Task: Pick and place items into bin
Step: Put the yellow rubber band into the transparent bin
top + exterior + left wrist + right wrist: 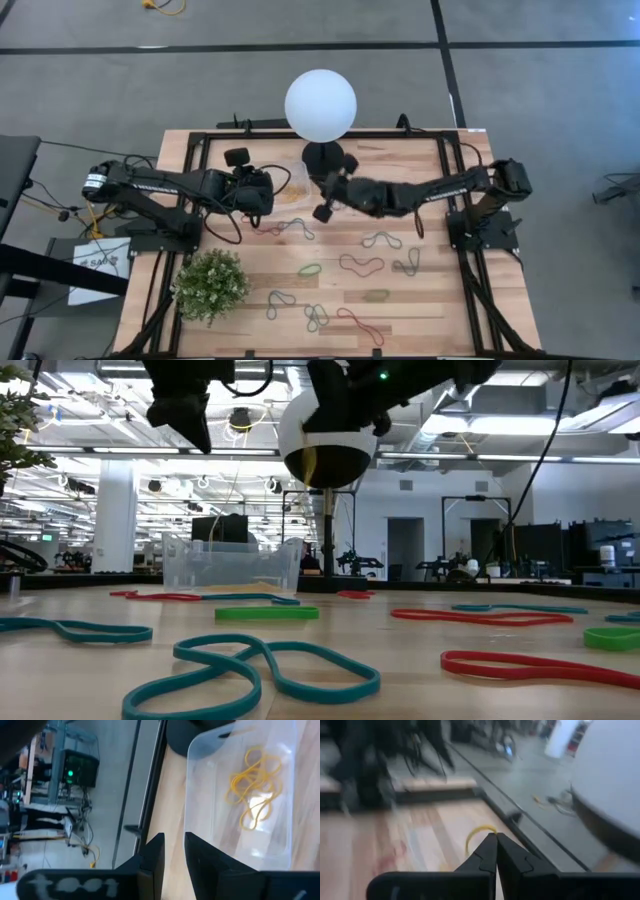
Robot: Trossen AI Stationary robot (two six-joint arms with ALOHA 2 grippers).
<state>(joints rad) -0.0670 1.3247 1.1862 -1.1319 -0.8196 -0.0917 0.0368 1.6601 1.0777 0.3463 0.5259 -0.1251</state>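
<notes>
Wooden bench (430, 300), filling the lower centre of the high view inside a black frame, carried the whole set-up. White globe lamp (320, 105) stood at the upper centre, its black base just right of the bin; a green leafy plant (211, 285) sat at the lower left.

Left arm reached in from the left, its left gripper (262, 190) raised above the bench just left of the bin, jaws slightly apart with nothing seen between them. Right arm stretched in from the right; the right gripper (495, 851) hung near the lamp base, jaws together and pinching a yellow rubber band (479, 834) whose loop showed at the tips.

Clear plastic bin (240, 790) lay at the upper centre of the bench, below and left of the lamp, already holding a tangle of yellow bands (254, 785).

Loose rubber bands (362, 265), red, green and grey-blue, were scattered over the centre and lower half of the bench.

Step judged: carrying a band to the bin. The next move would call for bringing the closed jaws over the bin's opening, clear of its rim and of the lamp, then parting them. Open room lay below the bin; the lamp and left gripper crowded its sides.
</notes>
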